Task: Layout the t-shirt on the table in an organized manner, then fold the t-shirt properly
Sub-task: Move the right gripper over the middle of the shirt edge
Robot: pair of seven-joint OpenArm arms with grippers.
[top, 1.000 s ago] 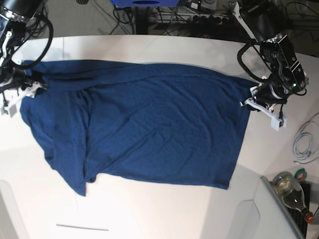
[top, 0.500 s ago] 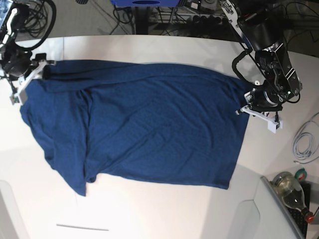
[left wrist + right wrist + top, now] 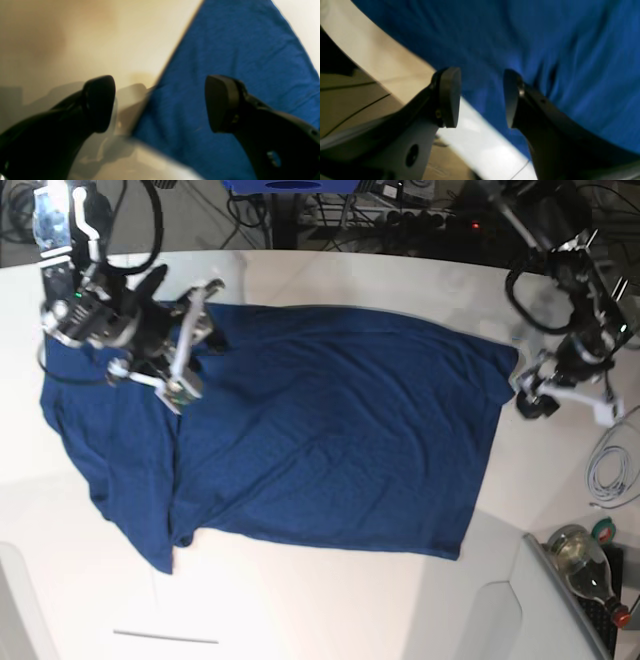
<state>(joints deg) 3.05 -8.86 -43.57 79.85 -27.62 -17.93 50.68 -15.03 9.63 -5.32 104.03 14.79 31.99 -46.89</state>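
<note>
Lying spread on table (image 3: 300, 270): t-shirt (image 3: 320, 440) | left fingers (image 3: 225, 102) wide apart, empty; right fingers (image 3: 450, 96) parted, empty

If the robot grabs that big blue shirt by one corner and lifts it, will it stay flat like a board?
Probably not. The t-shirt lies soft and creased on the table, with one side bunched in folds, so it would likely droop and hang. It looks thin, so probably light. Pushed, it would likely wrinkle up rather than slide whole.
</note>
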